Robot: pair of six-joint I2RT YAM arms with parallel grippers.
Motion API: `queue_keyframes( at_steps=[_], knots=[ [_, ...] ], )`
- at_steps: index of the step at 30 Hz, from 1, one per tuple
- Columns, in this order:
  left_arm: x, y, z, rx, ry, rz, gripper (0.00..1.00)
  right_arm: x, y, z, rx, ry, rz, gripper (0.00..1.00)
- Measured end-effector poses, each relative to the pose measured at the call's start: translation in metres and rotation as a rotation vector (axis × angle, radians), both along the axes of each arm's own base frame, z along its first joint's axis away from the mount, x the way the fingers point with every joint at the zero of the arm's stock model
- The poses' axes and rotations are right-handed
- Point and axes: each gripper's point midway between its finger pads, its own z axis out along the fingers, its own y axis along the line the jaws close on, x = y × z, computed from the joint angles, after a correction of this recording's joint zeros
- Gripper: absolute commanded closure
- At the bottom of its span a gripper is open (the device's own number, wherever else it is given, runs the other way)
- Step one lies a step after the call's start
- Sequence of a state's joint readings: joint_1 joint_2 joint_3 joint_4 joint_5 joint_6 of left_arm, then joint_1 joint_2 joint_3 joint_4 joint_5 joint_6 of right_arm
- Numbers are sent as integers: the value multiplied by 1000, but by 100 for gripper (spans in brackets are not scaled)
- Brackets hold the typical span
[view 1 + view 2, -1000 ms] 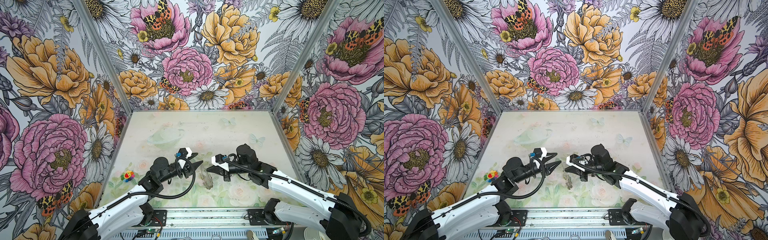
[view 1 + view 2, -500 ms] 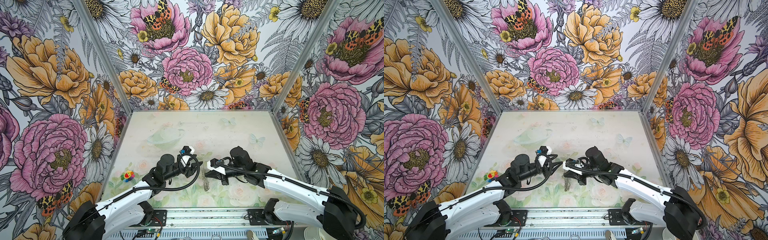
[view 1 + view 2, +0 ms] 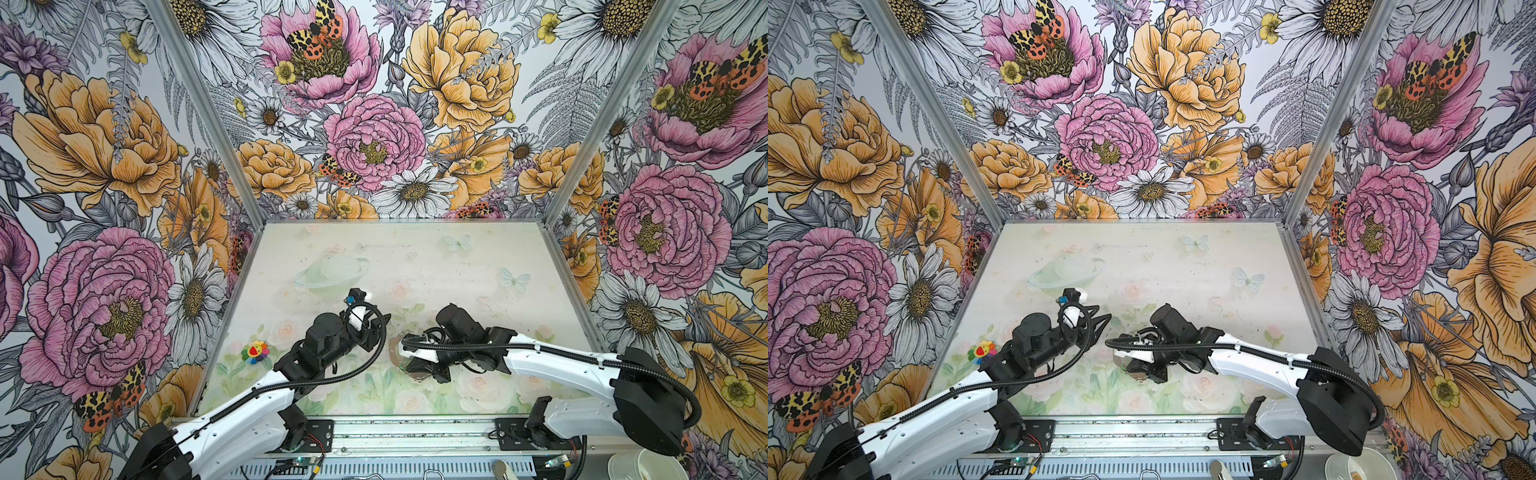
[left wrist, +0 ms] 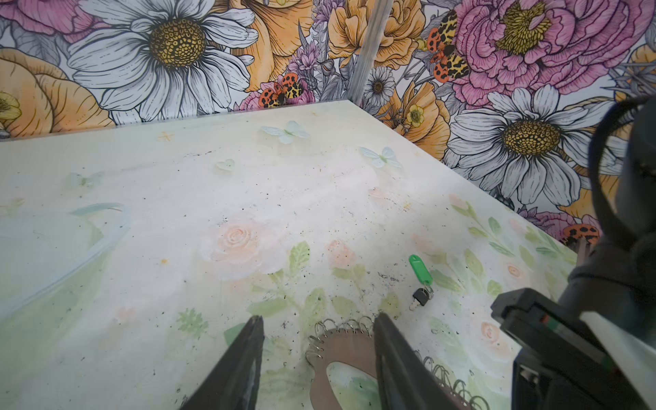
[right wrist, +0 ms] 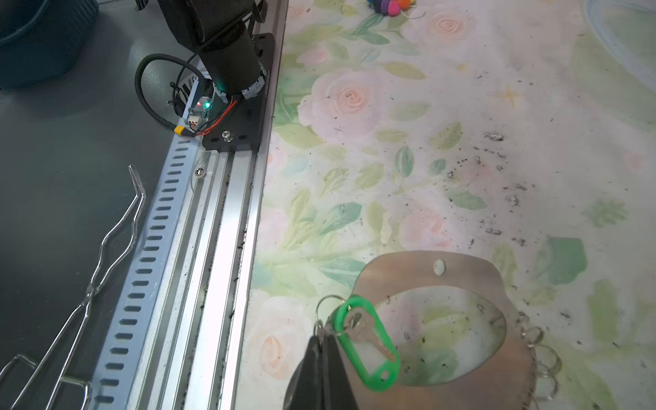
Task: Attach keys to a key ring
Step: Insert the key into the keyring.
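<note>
right claw (image 5: 323, 340): fully closed, seems pinched on the small wire loop of the held key (image 5: 367, 337); nothing else in it.
left claw (image 4: 319, 319): jaws about half apart, nothing held, in the air above and short of the key ring (image 4: 349, 349), not touching it.
held key: over the key ring's inner cut-out. The green tag's long axis runs from the claw tips across the cut-out toward the wire rings (image 5: 532, 340), and the blade lies along it.
loose key (image 4: 421, 297): flat on the counter (image 4: 213, 184), just beyond the key ring's ringed end. Its key end points at the key ring, tag away.
risk: the thin pinch could let the key swing or slip. The key ring is not pinned and may slide when pushed. The tiny rings may not open. The claws are close together and could collide.
</note>
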State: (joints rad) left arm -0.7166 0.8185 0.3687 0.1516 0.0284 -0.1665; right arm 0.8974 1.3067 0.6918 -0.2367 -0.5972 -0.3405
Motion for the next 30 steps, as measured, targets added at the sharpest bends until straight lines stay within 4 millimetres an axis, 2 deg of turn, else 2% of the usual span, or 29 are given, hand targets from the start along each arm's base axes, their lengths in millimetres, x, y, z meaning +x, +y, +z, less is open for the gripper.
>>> queue_keyframes(
  at_steps=[5,8,13,17,20,25,30],
  knots=[
    [-4,0,-12,-8,72,4,54,2,3,5,1,-26,11,100],
    [-15,-11,-25,-8,142,-46,51,2,2,3,-9,-31,6,100],
    [-46,-34,-51,44,279,-145,50,0,2,0,-23,-38,5,100],
    [-49,-42,-60,96,429,-105,48,2,1,-1,-29,-45,-1,100],
    [-49,-40,-58,79,516,-44,46,5,1,-2,-32,-59,-12,100],
    [-61,-30,-58,0,647,48,43,9,1,-5,-46,-72,-29,100],
    [-72,-29,-68,-10,753,106,41,12,1,-11,-65,-80,-39,100]
  ],
)
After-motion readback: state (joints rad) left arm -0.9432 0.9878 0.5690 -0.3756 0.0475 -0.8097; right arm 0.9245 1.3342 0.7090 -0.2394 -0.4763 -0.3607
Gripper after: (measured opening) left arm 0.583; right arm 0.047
